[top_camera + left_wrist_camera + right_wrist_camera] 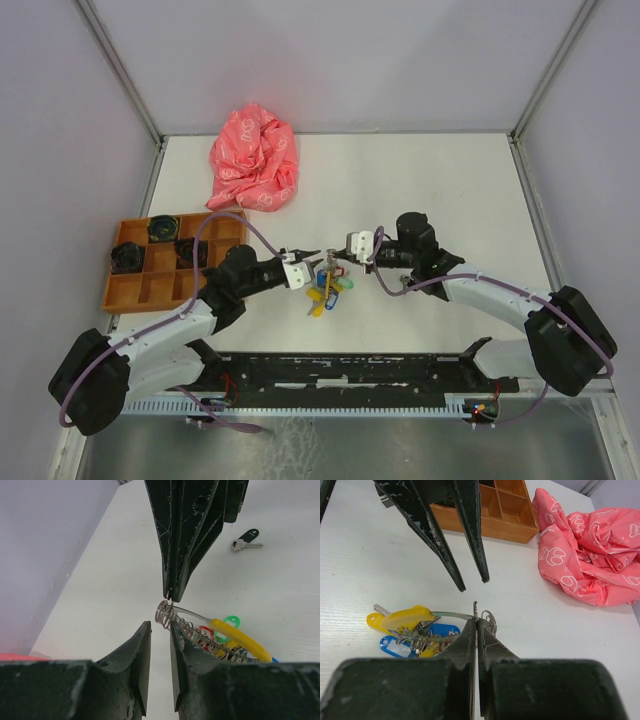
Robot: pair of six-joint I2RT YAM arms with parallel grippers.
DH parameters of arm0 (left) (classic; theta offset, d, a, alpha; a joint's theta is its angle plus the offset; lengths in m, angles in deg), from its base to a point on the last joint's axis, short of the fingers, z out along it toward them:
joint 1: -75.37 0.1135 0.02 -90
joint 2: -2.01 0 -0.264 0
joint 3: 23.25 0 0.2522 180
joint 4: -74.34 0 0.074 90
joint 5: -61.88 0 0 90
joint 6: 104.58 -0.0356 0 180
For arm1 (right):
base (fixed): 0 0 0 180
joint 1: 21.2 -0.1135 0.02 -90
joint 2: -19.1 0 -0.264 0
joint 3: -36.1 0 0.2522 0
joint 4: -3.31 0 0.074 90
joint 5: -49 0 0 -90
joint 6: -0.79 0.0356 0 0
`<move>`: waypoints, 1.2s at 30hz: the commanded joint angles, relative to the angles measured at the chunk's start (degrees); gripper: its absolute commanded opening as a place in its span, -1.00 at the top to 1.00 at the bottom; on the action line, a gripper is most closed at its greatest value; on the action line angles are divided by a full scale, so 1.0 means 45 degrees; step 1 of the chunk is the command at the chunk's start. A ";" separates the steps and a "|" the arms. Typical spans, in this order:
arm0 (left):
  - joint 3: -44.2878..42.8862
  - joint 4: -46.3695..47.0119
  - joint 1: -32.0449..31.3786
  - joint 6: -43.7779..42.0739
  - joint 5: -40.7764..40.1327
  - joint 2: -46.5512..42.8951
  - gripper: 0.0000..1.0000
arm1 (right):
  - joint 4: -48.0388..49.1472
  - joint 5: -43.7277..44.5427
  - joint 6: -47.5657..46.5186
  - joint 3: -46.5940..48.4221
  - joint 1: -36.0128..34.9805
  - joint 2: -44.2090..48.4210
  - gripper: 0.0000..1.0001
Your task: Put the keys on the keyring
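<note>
Right at the keyring, my right claw is clenched on the thin wire loop, its two fingers pressed together around it. The rest of the bunch trails from the loop onto the desk: a yellow tag, blue tags, a green tag and something red that I cannot tell for a key head or a tag.

My left claw is released, fingers parted, tips just short of the keyring and facing it from the opposite side, with nothing between them.

One of the keys, the black-headed key, lies flat on the desk, well apart from the keyring, past my right claw.

Left of the keyring, beyond my left arm, sits an orange compartment tray. Three of its compartments each hold a dark round thing; what they are I cannot tell.

Farther back from the keyring lies a crumpled pink cloth with a white print.
</note>
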 commanded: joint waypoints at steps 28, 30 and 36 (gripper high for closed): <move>-0.0232 0.2038 0.0075 0.0866 0.1425 0.0905 0.55 | 0.0998 -0.1988 0.0217 0.0246 0.0177 0.0220 0.98; -0.0262 0.1997 0.0078 0.0827 0.1512 0.0904 0.61 | 0.0909 -0.2089 0.0162 0.0310 0.0159 0.0217 0.98; -0.0347 0.1826 0.0077 0.0748 0.1747 0.1016 0.84 | 0.0637 -0.2179 0.0091 0.0453 0.0158 0.0217 0.98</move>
